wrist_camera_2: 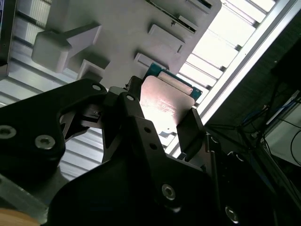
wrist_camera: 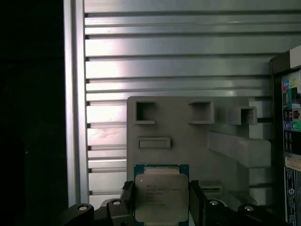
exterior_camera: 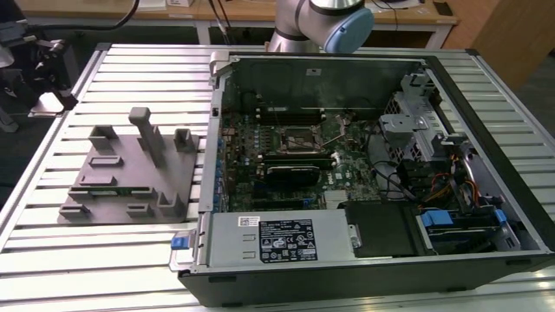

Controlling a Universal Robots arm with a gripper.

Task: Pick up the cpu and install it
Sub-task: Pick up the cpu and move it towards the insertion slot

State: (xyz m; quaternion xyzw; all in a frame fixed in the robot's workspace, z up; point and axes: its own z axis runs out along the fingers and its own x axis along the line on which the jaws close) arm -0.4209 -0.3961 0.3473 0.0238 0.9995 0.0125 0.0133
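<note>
Within black claw [wrist_camera: 162, 201], flat silvery cpu [wrist_camera: 161, 188]

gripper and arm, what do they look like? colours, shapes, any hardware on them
The gripper is matte black, built from angular, blocky links dotted with round silver screw heads, and it ends in two flat-sided fingers. In the exterior view the arm is a silver-grey tube with a round light-blue joint cap.

At twelve o'clock the exterior view's edge cuts off the grey, blue-capped robot arm [exterior_camera: 299, 26]; print on the silvery square metal cpu [wrist_camera: 161, 197] is unreadable.
</note>
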